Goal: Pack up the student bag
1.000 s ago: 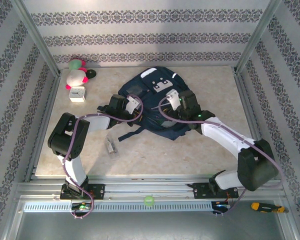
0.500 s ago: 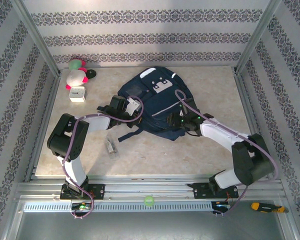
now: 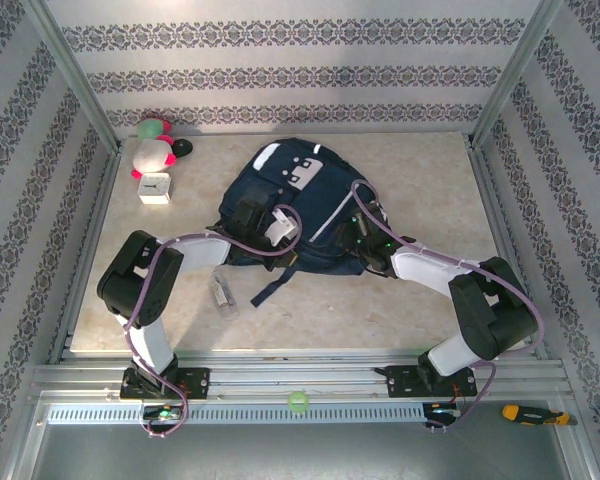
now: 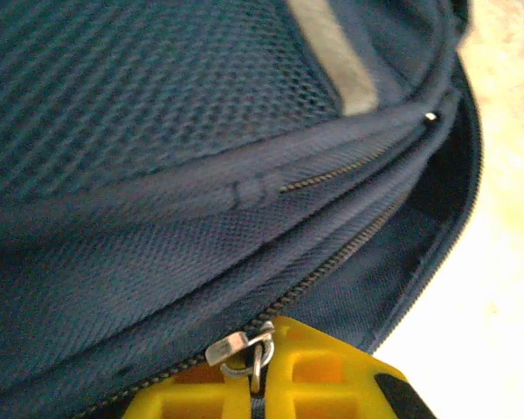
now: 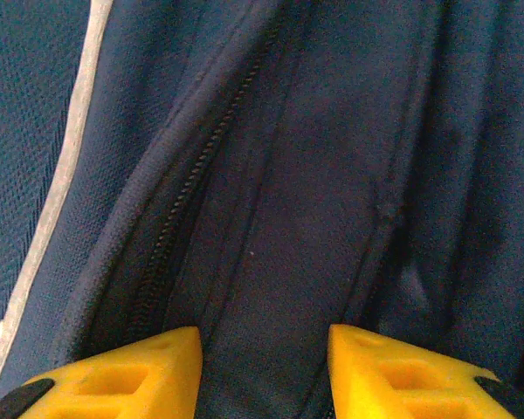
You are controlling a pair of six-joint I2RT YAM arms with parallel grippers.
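Up in the overhead view, the student bag (image 3: 302,190) sits mid-worktop (image 3: 430,180), a touch toward the upper centre of the frame, with its pale patches pointing to the top of the frame and a dark strap (image 3: 268,290) trailing off its lower edge. Both arms are reaching in from the bottom, one on each lower corner of the bag. On to the left wrist view: the left gripper (image 4: 262,388) has its yellow fingers pressed together, and the ring of the metal zipper pull (image 4: 236,346) runs right into the seam between them, so that's a pinch on the pull. The zip beside it gapes open toward the right of the frame, with dark lining showing inside. In the right wrist view, the right gripper (image 5: 264,371) is spread, one yellow finger in each lower corner of the frame, straddling a fold of navy fabric beside a zipper track (image 5: 188,201). I can't tell if the pads touch the cloth. Elsewhere from above, a pink, white and green plush toy (image 3: 152,148) is in the upper left, with a small white cube (image 3: 154,187) just below it. A small clear item (image 3: 220,292) lies near the left arm, too small to make out.
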